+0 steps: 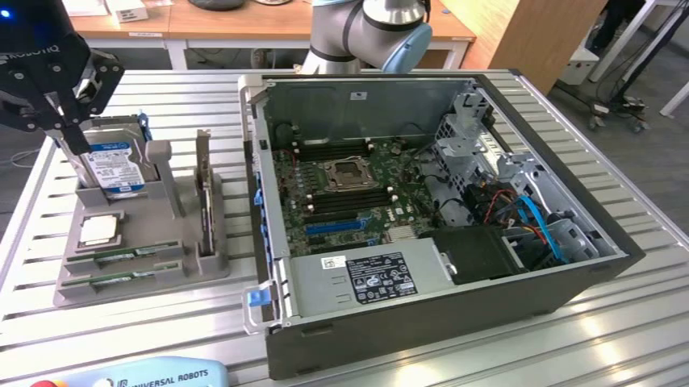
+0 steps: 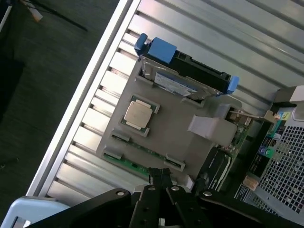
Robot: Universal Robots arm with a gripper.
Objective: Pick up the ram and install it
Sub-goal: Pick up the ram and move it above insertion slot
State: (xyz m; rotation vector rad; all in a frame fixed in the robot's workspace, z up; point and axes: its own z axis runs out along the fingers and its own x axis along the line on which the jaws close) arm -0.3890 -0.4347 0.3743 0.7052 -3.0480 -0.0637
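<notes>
tool (image 2: 160,177) clenched, gripping nothing, above the grey holder (image 2: 183,126) with the ram (image 2: 133,165).

Green ram (image 1: 122,254), grey holder (image 1: 213,264), blue-labelled silver hard drive (image 1: 112,165), black claw (image 2: 160,179), ribbed silver table (image 1: 151,339)

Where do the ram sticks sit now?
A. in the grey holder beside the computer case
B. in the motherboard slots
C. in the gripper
A: both green ram sticks stand on edge in the grey holder, and the shut gripper holds nothing.
</notes>
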